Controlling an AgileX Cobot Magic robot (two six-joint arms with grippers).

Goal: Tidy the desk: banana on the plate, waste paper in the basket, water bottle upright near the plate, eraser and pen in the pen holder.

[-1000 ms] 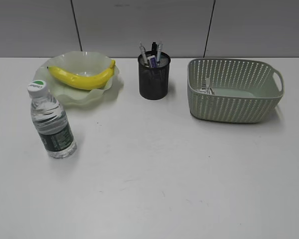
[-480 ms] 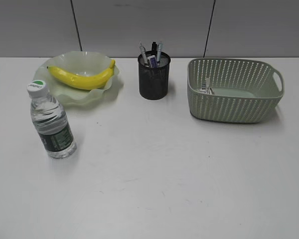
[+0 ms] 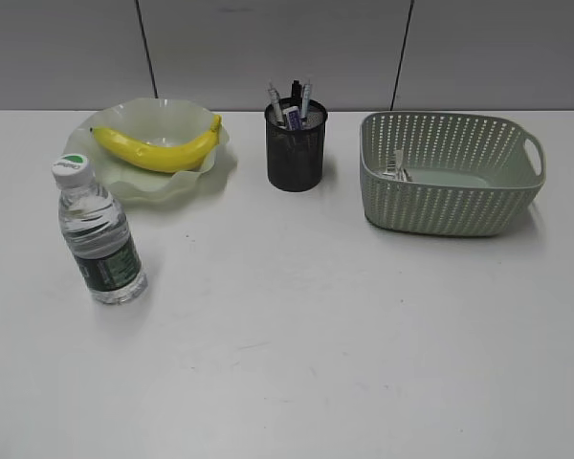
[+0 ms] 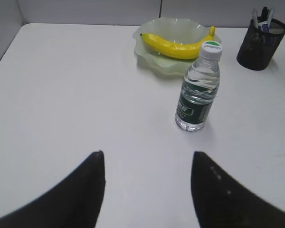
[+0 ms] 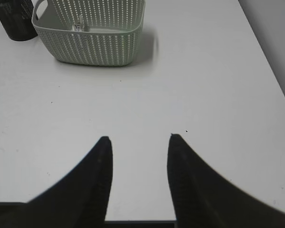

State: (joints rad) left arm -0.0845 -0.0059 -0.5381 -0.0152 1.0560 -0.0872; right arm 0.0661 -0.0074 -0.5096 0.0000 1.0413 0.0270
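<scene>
The left gripper (image 4: 147, 159) and right gripper (image 5: 138, 138) hung with fingers apart, holding nothing. The banana (image 3: 158, 148) lay on the plate (image 3: 187, 177), the water bottle (image 3: 98, 232) stood upright nearby, pens filled the pen holder (image 3: 296, 153), paper sat in the basket (image 3: 450, 196). The desk (image 3: 316, 335) looked tidied; I judged nothing remained but parking the arms

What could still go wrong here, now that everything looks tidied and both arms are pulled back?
Little, probably. The water bottle stands upright on the bare desk, directly ahead of the open left gripper; a forward sweep could tip it. The banana lies across the plate with one tip near the wavy rim, so a knock might roll it out. The pens lean out of the pen holder, and a passing arm could catch them.
</scene>
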